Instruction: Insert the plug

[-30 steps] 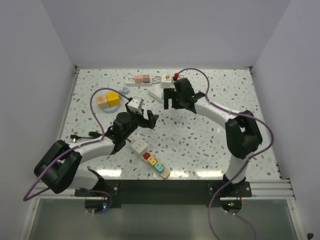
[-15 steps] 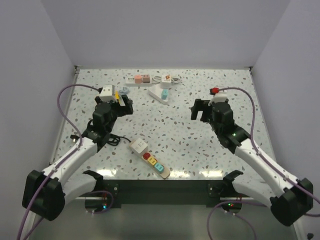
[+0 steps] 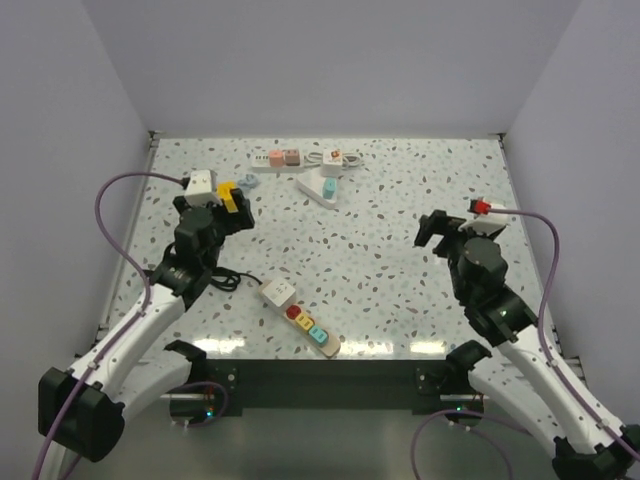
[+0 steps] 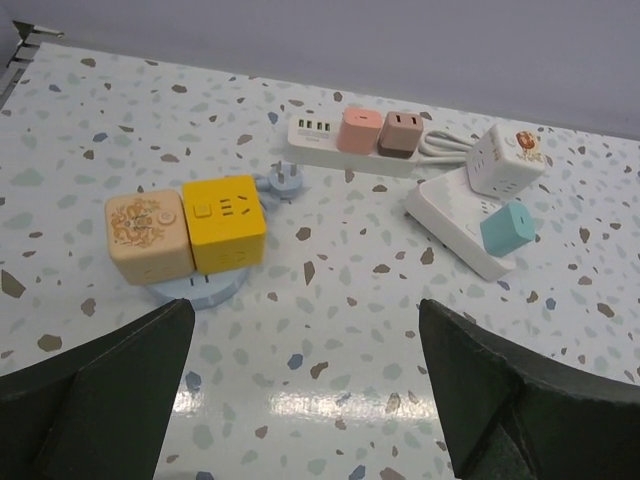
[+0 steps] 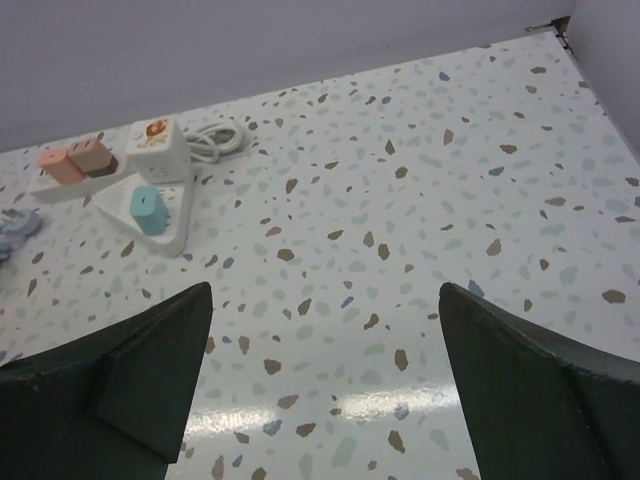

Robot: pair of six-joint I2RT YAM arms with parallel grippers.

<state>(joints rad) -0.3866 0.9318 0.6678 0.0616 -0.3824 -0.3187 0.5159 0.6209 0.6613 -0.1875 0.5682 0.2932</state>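
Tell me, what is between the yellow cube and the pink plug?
A small blue-grey plug lies between the yellow cube and the pink plug, seen in the left wrist view.

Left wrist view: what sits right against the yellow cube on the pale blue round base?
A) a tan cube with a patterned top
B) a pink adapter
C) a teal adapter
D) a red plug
A: the tan cube stands side by side with the yellow cube on the blue base, while the teal adapter and the pink adapter sit well apart from it.
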